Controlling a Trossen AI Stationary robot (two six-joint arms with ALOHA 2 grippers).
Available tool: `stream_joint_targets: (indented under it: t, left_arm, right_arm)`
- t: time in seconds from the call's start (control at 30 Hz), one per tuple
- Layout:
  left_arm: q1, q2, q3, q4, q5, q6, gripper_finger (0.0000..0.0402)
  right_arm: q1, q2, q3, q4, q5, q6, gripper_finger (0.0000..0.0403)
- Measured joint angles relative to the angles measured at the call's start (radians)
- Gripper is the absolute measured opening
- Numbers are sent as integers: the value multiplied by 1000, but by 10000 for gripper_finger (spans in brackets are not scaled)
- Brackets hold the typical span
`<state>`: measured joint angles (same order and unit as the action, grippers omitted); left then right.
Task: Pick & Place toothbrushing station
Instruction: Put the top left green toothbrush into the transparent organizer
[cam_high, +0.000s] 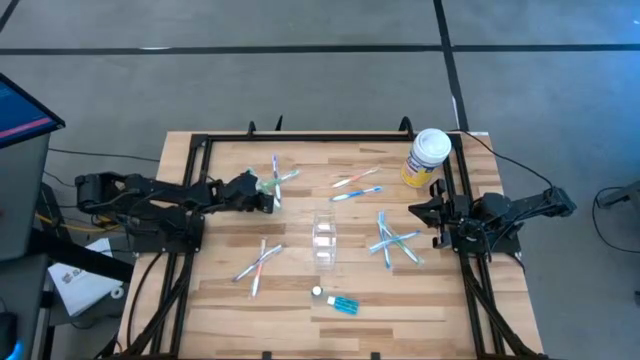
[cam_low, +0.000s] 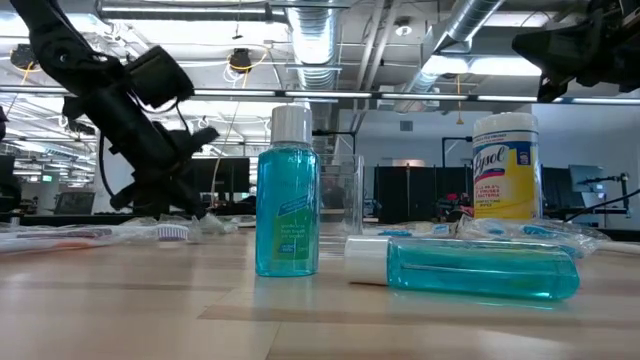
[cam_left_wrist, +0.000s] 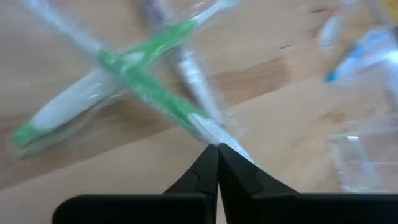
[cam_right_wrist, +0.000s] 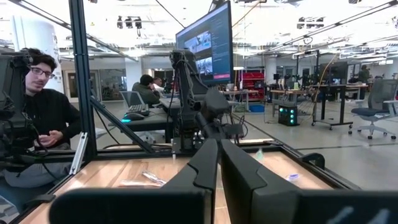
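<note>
Green-handled toothbrushes (cam_left_wrist: 134, 68) lie crossed in their clear wrap right at the tip of the left hand (cam_high: 268, 193), whose fingers are clenched together on the wrap's edge; whether they truly pinch a handle or only film I cannot tell. From above, that pair (cam_high: 281, 180) sits just ahead of the left hand, its long axes slanting across the hand's reach, so the left arm is plainly the nearer. Farther along the wooden surface (cam_high: 220, 300) stands the clear tumbler (cam_high: 324, 238), well apart toward the middle; drawing the left hand back looks like the coming move. Farthest, the right hand (cam_high: 428, 212) waits clenched and empty at the surface's right edge, beside blue toothbrushes (cam_high: 393, 240).
</note>
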<state>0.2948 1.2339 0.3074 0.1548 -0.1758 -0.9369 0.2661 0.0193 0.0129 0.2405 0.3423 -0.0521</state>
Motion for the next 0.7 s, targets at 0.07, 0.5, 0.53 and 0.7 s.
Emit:
stream_joint_targets:
  t: [0.07,0.5,0.53,0.7]
  left_arm:
    - [-16,-27,1,-7,0,2,0]
    - [-147,-70,0,-33,7,132,0]
    - [-157,-70,0,-33,4,143,0]
    - [-203,-70,0,-32,-21,195,0]
  right_arm:
    - [0,0,0,0,0,0,12]
    - [0,0,0,6,0,1,12]
    - [0,0,0,7,0,1,12]
    - [0,0,0,6,0,63,12]
